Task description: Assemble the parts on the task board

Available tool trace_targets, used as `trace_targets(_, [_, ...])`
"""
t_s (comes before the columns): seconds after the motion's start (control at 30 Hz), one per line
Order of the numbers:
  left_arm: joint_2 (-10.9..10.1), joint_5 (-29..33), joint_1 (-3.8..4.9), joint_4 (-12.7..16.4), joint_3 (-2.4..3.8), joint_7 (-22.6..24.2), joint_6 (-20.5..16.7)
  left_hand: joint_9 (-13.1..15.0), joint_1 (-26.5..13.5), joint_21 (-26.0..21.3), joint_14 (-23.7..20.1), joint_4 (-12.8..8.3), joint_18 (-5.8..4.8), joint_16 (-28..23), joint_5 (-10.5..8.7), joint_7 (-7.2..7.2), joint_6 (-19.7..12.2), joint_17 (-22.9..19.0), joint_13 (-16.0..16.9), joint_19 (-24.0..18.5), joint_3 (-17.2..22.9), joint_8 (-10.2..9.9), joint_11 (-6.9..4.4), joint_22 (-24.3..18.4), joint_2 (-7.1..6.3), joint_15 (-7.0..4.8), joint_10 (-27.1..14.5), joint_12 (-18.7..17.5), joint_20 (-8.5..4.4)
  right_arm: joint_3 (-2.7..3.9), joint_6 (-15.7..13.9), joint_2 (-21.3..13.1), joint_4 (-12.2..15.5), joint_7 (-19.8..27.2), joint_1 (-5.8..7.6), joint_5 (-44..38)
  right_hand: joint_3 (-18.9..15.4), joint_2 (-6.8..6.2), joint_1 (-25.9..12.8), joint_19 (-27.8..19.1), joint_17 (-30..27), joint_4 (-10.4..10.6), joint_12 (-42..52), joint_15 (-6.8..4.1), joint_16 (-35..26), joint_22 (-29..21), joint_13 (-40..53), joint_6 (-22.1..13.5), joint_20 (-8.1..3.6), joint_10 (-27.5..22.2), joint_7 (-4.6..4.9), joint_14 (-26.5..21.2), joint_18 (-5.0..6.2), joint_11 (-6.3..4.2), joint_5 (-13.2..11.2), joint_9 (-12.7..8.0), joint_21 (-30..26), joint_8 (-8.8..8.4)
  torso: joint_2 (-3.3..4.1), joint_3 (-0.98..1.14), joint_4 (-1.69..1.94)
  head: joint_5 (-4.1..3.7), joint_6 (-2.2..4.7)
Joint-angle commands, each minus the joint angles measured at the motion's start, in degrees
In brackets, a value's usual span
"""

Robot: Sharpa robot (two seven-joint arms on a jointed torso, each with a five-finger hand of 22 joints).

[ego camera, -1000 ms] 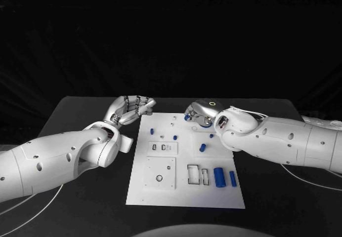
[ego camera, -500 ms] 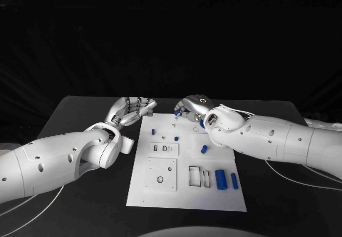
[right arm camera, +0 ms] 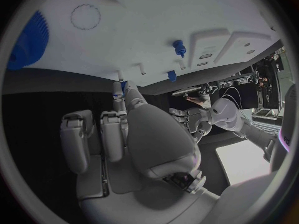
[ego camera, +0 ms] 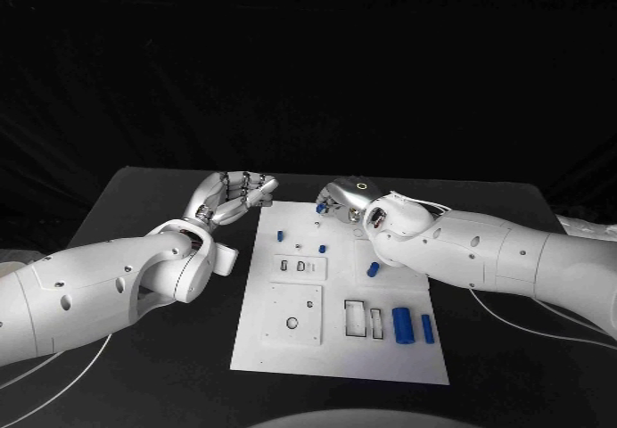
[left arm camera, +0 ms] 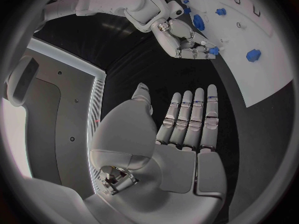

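Observation:
The white task board (ego camera: 337,343) lies in the middle of the black table. At the board's far edge my right hand (ego camera: 342,196) pinches a small blue part (ego camera: 320,207) in its fingertips, just above the board; the same part (right arm camera: 124,86) shows in the right wrist view and again (left arm camera: 214,50) in the left wrist view. My left hand (ego camera: 233,197) hovers beside the board's far left corner, fingers (left arm camera: 194,117) partly curled, holding nothing. Small blue pegs (ego camera: 281,236) (ego camera: 322,249) stand in the board.
Another blue part (ego camera: 373,268) lies mid-board beside my right arm (ego camera: 489,254). Two blue cylinders (ego camera: 400,323) (ego camera: 425,328) lie near the board's right edge, next to rectangular slots (ego camera: 354,317). A ridged blue part (right arm camera: 28,40) sits on the board close to my right hand.
My right hand has carried the small blue part leftward along the board's far edge, then slightly down. My left hand has stayed in place.

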Motion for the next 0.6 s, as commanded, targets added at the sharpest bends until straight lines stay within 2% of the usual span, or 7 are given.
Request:
trace_targets(0.03, [0.03,-0.27,0.17,0.20,0.11,0.98,-0.41,0.07,0.15,-0.33,-0.26,-0.03,0.63,-0.18,0.24,0.77,0.05,0.05,-0.02,0.11,-0.26,0.38,0.24,-0.08,0.35,0.05,0.30,-0.29,0.03,0.03,3.01,0.15,-0.11,-2.19,-0.08,-1.59,0.36,-0.13,0.66,6.00,8.21,-0.03,-0.33,-0.32,0.33,15.09,-0.07,3.02,-0.43,-0.01,-1.03,4.88,-0.82,-0.04,0.11,0.75,0.25,0.16,0.02,-0.09,-0.02,-0.04,-0.15])
trace_targets(0.13, [0.07,-0.27,0.20,0.10,0.11,1.04,-0.34,0.07,0.15,-0.33,-0.26,-0.03,0.63,-0.18,0.24,0.77,0.05,0.05,-0.02,0.11,-0.26,0.38,0.24,-0.08,0.35,0.05,0.30,-0.29,0.03,0.03,3.14,0.51,-0.29,-3.73,-0.14,-2.36,0.41,-0.22,0.60,6.00,8.14,0.05,-0.37,-0.30,0.31,15.09,-0.07,3.00,-0.42,-0.07,-0.96,4.86,-0.82,0.01,0.10,0.74,0.25,0.09,-0.09,-0.03,-0.09,-0.13,-0.64])
trace_targets(0.33, [0.10,-0.27,0.22,0.01,-0.19,1.11,-0.23,0.09,0.20,-0.36,-0.27,-0.03,0.64,-0.19,0.30,0.77,0.06,0.08,-0.02,0.10,-0.29,0.39,0.24,-0.10,0.36,0.06,0.31,-0.30,0.03,0.04,2.97,0.81,-0.35,-5.27,-0.25,-3.04,0.48,-0.22,0.65,6.00,8.04,0.04,-0.37,-0.29,0.29,15.09,-0.07,2.99,-0.42,-0.08,-0.94,4.85,-0.82,0.02,0.13,0.74,0.25,0.07,-0.16,0.04,0.06,-0.24,-0.58])
trace_targets(0.6, [-0.08,-0.27,0.22,-0.16,-0.43,1.03,-0.31,0.09,0.20,-0.36,-0.27,-0.03,0.64,-0.19,0.30,0.77,0.06,0.08,-0.02,0.10,-0.29,0.39,0.24,-0.10,0.36,0.06,0.31,-0.30,0.03,0.04,2.79,0.95,-0.55,-5.91,-0.41,-3.18,0.53,-0.31,0.59,6.00,8.04,0.11,-0.39,-0.26,0.29,15.09,-0.06,2.98,-0.41,-0.11,-0.85,4.84,-0.82,0.09,0.11,0.73,0.25,0.01,-0.14,-0.05,-0.11,-0.15,-0.43])
